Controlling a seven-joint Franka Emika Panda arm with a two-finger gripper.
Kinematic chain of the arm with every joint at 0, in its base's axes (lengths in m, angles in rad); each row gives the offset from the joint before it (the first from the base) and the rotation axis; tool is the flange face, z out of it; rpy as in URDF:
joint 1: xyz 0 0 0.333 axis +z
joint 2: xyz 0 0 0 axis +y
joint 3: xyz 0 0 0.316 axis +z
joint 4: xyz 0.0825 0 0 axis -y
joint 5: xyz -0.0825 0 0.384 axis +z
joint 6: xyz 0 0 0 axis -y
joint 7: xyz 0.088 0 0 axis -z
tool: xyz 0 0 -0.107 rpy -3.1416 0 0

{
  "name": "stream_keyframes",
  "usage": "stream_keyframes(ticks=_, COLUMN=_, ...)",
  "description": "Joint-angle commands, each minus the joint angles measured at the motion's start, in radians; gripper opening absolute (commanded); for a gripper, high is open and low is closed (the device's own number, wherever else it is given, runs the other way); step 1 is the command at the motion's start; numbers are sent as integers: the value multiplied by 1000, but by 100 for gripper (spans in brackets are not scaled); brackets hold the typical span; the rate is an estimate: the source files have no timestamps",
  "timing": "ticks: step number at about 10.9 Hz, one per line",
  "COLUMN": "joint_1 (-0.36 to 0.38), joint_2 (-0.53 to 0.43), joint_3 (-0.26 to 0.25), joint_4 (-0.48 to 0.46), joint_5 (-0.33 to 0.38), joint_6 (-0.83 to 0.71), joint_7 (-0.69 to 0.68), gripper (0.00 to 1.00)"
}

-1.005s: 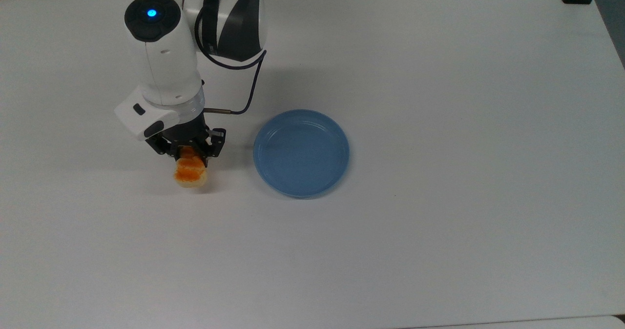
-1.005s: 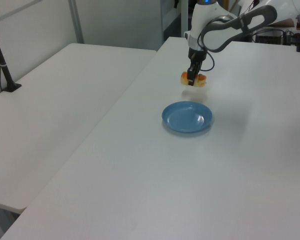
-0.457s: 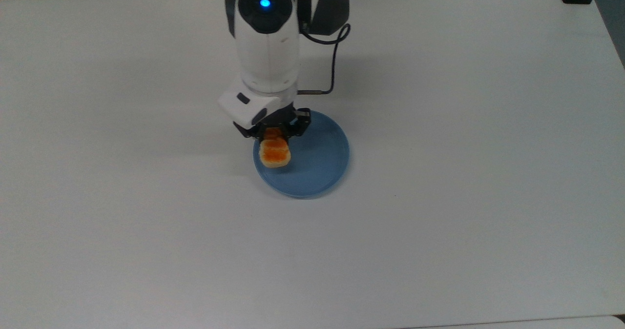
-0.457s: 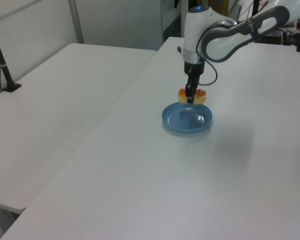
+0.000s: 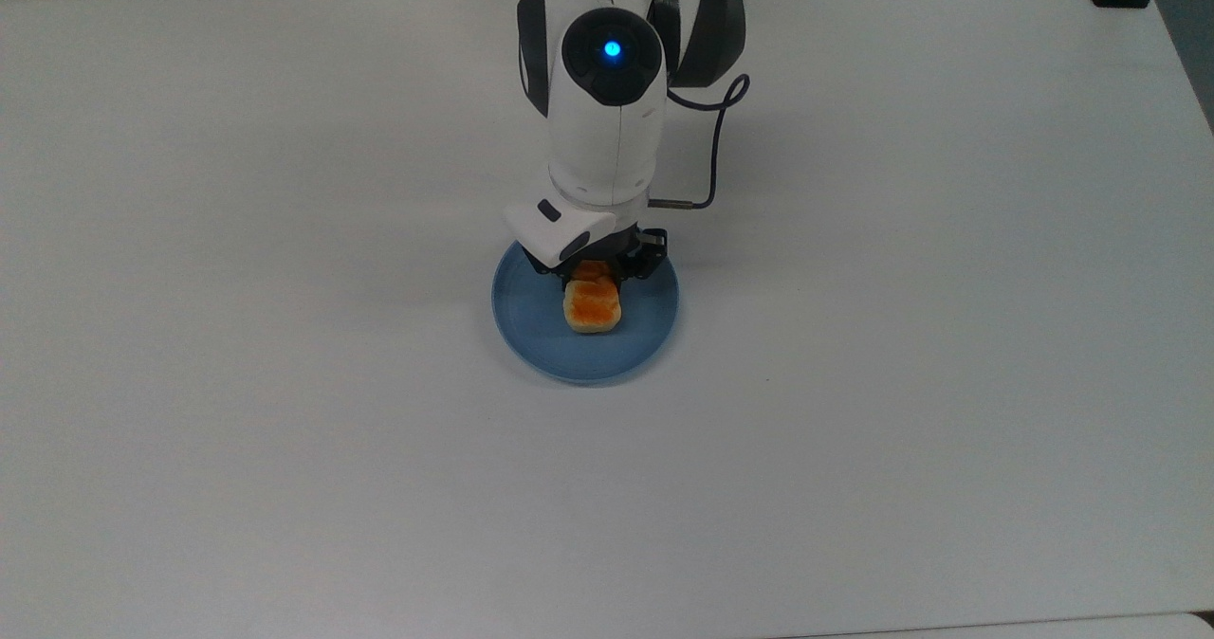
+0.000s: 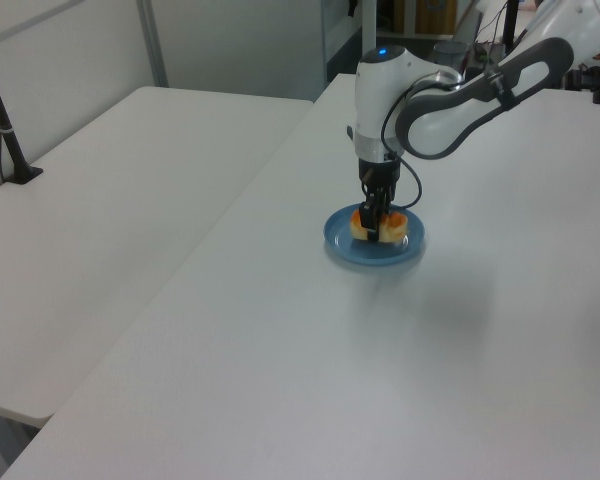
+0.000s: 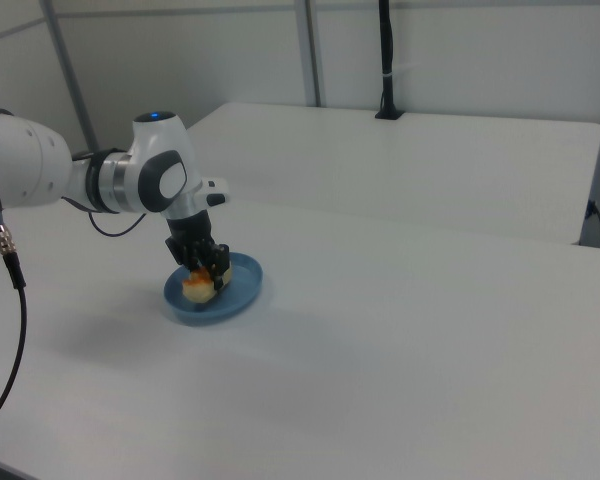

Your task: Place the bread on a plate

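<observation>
The light-blue plate (image 5: 637,337) lies near the middle of the white table (image 5: 901,383). My gripper (image 5: 596,276) points down over the plate and is shut on the bread (image 5: 592,308), an orange-topped loaf with pale sides. The loaf sits low at the plate's centre; I cannot tell whether it touches the plate's floor. The arm hides the far end of the loaf in the top view. In the left view the gripper (image 6: 374,222) holds the bread (image 6: 364,229) inside the plate (image 6: 396,250). The right view has the bread (image 7: 194,289) under the gripper (image 7: 209,276), within the plate's (image 7: 238,290) rim.
A dark cable (image 5: 713,160) loops from the wrist at the top view's right of the arm. A black post (image 6: 4,130) stands clamped on a neighbouring table at the left view's left. Open tabletop surrounds the plate.
The gripper carried the bread toward the top view's right, from bare table beside the plate to over the plate's middle, and came lower. It stayed shut on the loaf.
</observation>
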Motion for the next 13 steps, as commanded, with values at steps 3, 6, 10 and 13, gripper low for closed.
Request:
stream_keyframes(ticks=3, joint_1=15, joint_2=22, joint_3=-14, joint_4=15, joint_5=0, joint_6=47, joint_7=20, gripper=100)
stream_keyframes(ticks=6, joint_1=11, joint_2=-53, joint_3=-22, joint_4=15, joint_5=-2, joint_6=3, joint_7=12, gripper=100)
stream_keyframes(ticks=10, joint_1=-52, joint_2=-310, joint_3=-28, joint_4=14, joint_5=-3, joint_6=-317, joint_7=-121, gripper=100)
stream_keyframes(ticks=13, joint_1=-124, joint_2=-450, joint_3=-26, joint_4=12, joint_5=-2, joint_6=-481, joint_7=-187, gripper=100)
